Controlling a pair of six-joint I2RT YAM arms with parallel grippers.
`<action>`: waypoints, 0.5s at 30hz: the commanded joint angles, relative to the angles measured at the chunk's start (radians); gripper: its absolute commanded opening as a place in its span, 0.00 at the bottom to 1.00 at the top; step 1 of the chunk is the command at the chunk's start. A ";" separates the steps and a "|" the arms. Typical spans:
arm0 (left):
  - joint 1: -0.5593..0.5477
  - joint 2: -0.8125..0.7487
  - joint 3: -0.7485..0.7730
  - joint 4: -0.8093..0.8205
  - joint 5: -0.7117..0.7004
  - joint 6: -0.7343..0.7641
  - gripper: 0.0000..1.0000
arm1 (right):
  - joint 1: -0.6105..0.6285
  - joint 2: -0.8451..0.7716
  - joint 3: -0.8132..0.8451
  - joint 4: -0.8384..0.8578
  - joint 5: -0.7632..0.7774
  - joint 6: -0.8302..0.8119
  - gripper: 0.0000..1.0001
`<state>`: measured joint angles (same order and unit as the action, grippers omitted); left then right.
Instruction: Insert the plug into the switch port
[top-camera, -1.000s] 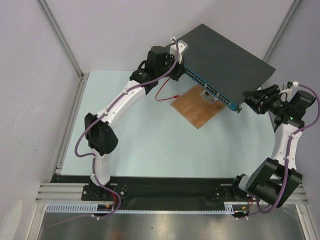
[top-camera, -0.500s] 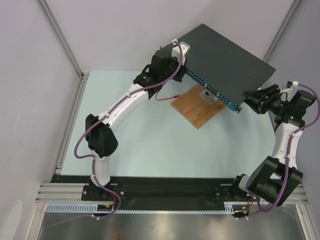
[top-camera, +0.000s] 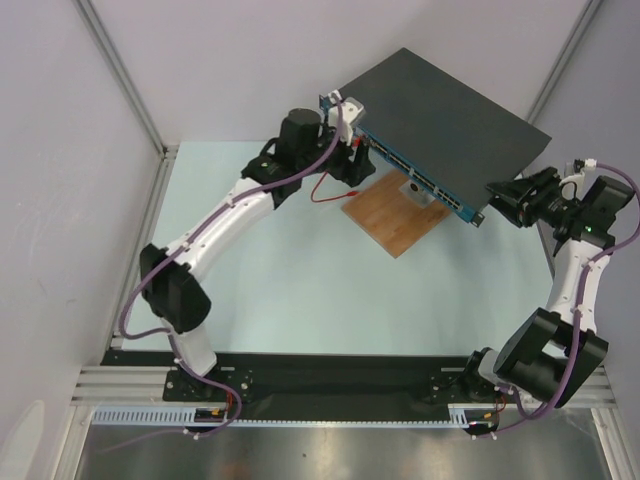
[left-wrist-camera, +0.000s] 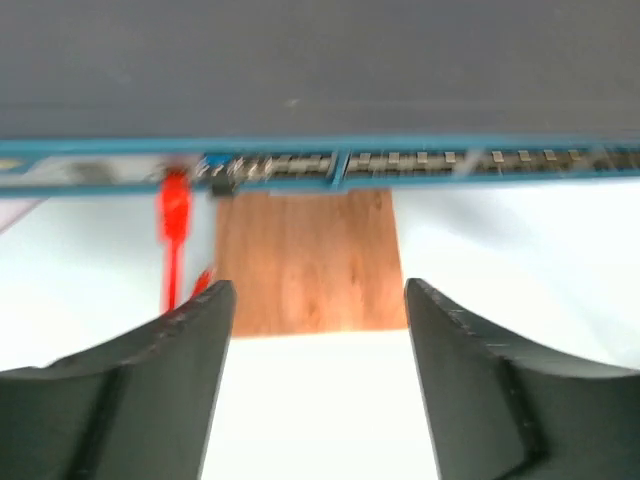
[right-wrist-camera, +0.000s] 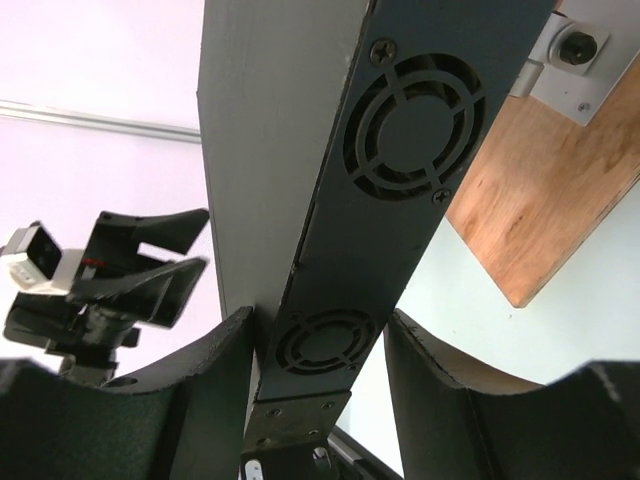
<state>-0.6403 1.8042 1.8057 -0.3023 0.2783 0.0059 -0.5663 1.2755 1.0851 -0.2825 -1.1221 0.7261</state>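
Note:
The black switch (top-camera: 440, 110) with its blue port face (left-wrist-camera: 320, 165) rests tilted on a wooden board (top-camera: 395, 215). The red plug (left-wrist-camera: 175, 205) sits in a port at the left end of that face, and its cable hangs down. My left gripper (left-wrist-camera: 318, 295) is open and empty. It sits a little back from the ports and to the right of the plug (top-camera: 362, 150). My right gripper (right-wrist-camera: 320, 325) is shut on the switch's fan end (right-wrist-camera: 320, 340), one finger on each side, at the switch's near right corner (top-camera: 475, 212).
The red cable (top-camera: 325, 195) loops over the table to the left of the board. A metal bracket (right-wrist-camera: 570, 60) is fixed to the board under the switch. Aluminium posts (top-camera: 120, 80) and white walls close off the left, back and right.
My left gripper has opened, let go of the plug and drawn back a little. The plug stays in the port. The right arm has not moved.

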 joint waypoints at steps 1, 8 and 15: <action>0.057 -0.172 -0.044 -0.058 0.074 0.016 0.79 | -0.007 0.010 0.085 0.048 0.070 -0.108 0.34; 0.192 -0.307 -0.124 -0.208 0.163 -0.027 1.00 | -0.069 0.019 0.195 -0.061 0.051 -0.215 0.84; 0.367 -0.371 -0.149 -0.391 0.217 -0.087 1.00 | -0.110 0.025 0.381 -0.279 0.042 -0.436 0.98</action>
<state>-0.3138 1.4723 1.6829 -0.5823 0.4526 -0.0338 -0.6773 1.3045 1.3678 -0.4534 -1.0779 0.4446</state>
